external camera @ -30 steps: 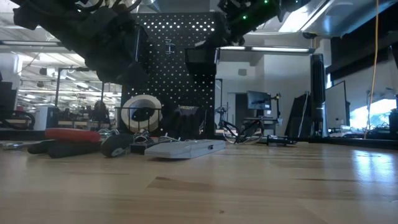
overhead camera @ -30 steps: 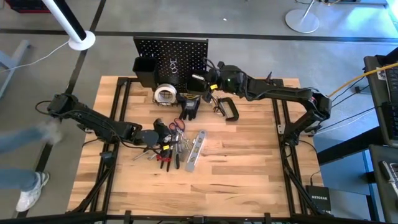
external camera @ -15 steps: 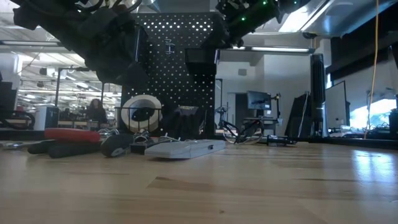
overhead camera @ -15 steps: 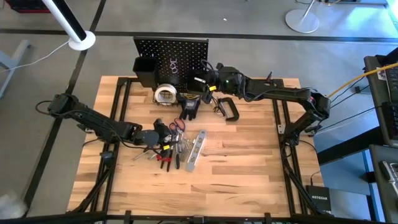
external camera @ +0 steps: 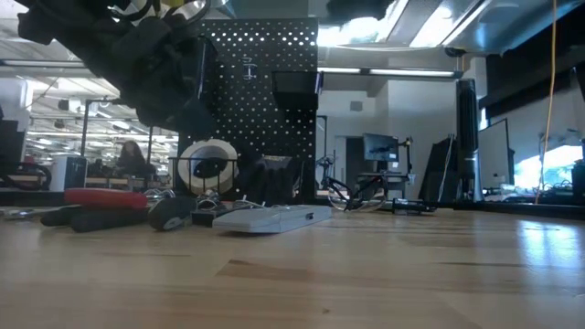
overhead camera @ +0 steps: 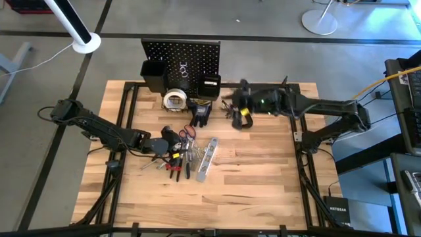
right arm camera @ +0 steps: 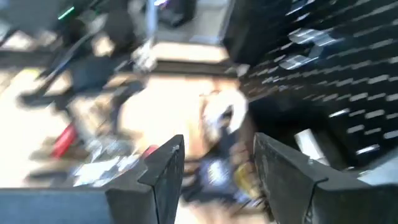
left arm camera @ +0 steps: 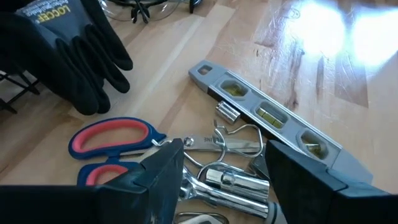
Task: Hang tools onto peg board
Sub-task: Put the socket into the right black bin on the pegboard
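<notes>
Wooden tabletop [overhead camera: 250, 171] carries nearly all the tools, so the task looks to be near its beginning. The peg board [overhead camera: 181, 56] stands upright at the far edge, with black bins attached; whether something lies inside a bin I cannot tell. Just in front of it, on the table, rest the tape roll [overhead camera: 173, 100] and the black gloves [overhead camera: 200, 114], and the C-clamp [overhead camera: 238, 114] is a little to the side, partly under the right arm. Nearer the middle lies a pile: the scissors [left arm camera: 112, 138] with red handles, the silver level bar [left arm camera: 267, 115], the red-handled pliers [external camera: 105, 198] and some shiny metal pieces. The left gripper [left arm camera: 217, 180] hovers low over this pile with its fingers spread apart and nothing between them. The right gripper [right arm camera: 214, 168] is above the table beside the C-clamp, its fingers also parted and holding nothing. No tool is seen hanging on the board, so I judge that almost everything is left to do.
</notes>
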